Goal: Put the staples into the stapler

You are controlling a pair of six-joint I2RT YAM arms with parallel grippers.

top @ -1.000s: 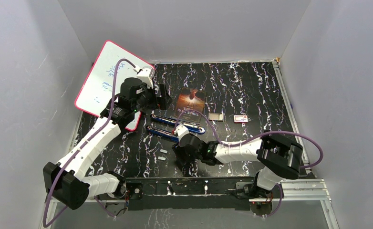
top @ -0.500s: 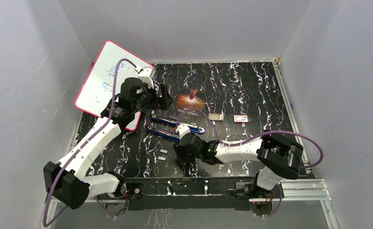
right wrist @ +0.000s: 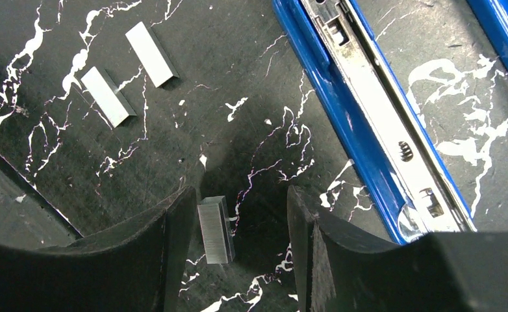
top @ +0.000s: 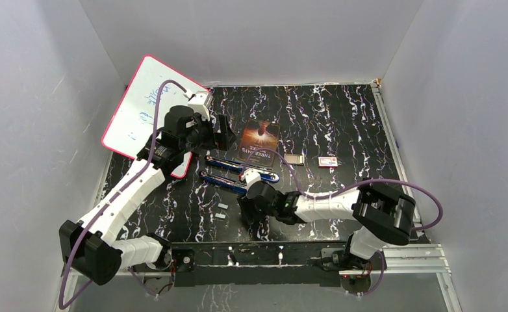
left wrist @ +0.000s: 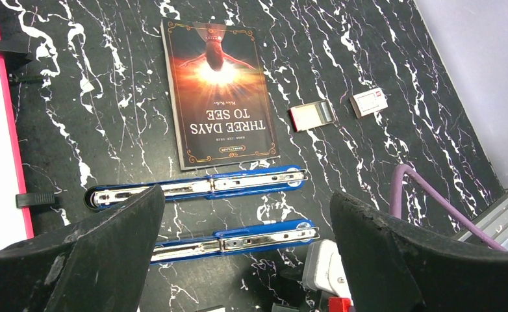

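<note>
**Right arm has shifted slightly; strip bracketed, not gripped**

Since a second ago your right arm has shifted a little in the overhead view, wrist and elbow both; your left arm has not moved, and nothing on the surface (right wrist: 238, 97) has been displaced. I read this as a fine adjustment around the pickup, not progress beyond it; no staples are loaded yet.

Findings:

- Right pincer (right wrist: 240, 192): partly open, with one finger on each side of a staple strip (right wrist: 215, 233). The strip sits against the finger on the picture's left, and a clear gap remains to the other finger, so nothing is gripped.
- Left pincer (left wrist: 246, 195): spread wide and empty; it hangs above both staplers, near the book (left wrist: 219, 97).
- Staple strip: it appears to rest on the surface; its long axis runs roughly along the fingers, up and down the wrist view, tilted slightly.
- Second strip (right wrist: 107, 96) and third strip (right wrist: 151, 54): these lie well apart from the pincer, side by side and roughly parallel, both slanted.
- Near stapler (right wrist: 368, 123): it lies opened flat just beside the pincer, metal channel upward; its long axis runs diagonally from upper centre to lower right. The far stapler (left wrist: 196, 187) lies roughly parallel beyond it.

Judgement: the strip's axis stands at an angle to the channel; expect to turn it into line before seating it, and close evenly, since the strip is thin and already hard against one finger.
</note>
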